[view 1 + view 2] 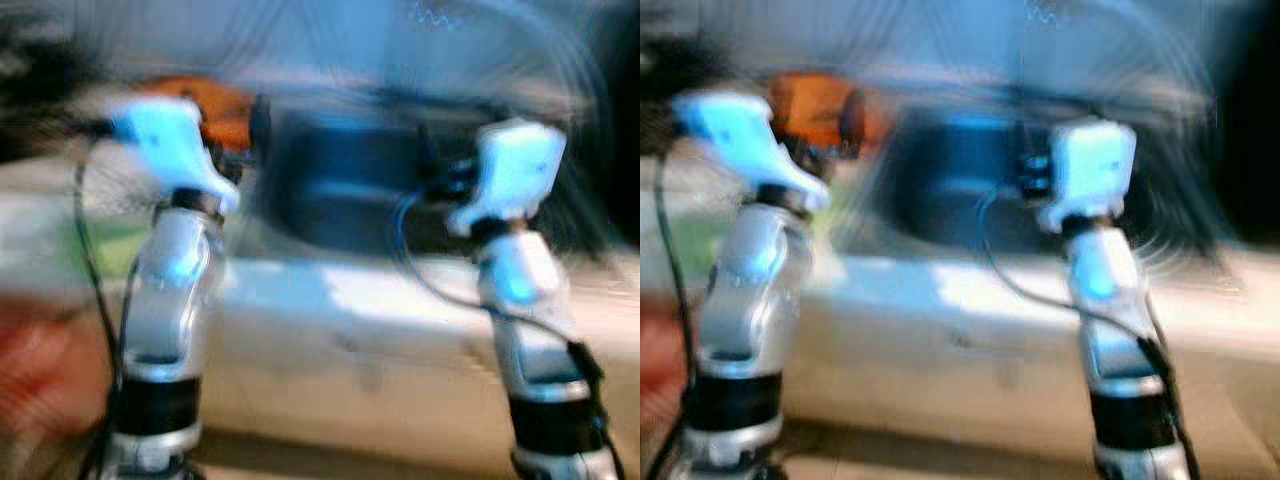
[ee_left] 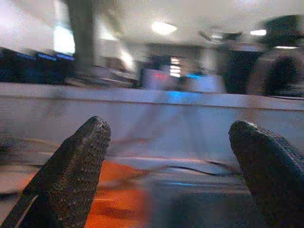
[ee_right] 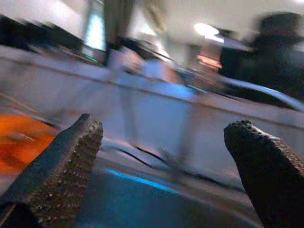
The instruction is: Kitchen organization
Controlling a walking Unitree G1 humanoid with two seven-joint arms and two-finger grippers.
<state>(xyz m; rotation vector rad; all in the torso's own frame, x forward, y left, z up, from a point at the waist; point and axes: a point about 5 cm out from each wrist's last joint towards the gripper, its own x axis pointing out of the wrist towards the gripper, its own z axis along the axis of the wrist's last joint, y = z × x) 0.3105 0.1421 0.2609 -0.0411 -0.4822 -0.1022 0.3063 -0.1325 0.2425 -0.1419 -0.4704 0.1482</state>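
1. Nearest the head camera, two silver arms rise from the lower edge of the frame, the left arm (image 1: 165, 300) and the right arm (image 1: 530, 330), both smeared by motion blur.
2. The left end effector (image 2: 171, 156) stands wide, its two black fingers (image 2: 76, 166) well apart with nothing between them.
3. The right end effector (image 3: 166, 161) is likewise spread wide and holds nothing.
4. Ahead lies a pale surface (image 1: 350, 330); its front edge runs across the view just beyond the arms.
5. A dark sink basin (image 1: 350, 190) sits recessed in it, between the two wrists.
6. An orange object (image 1: 225, 115), too blurred to identify, lies by the basin's left rim, just beyond the left wrist.
7. Open room shows above the basin, between the arms.
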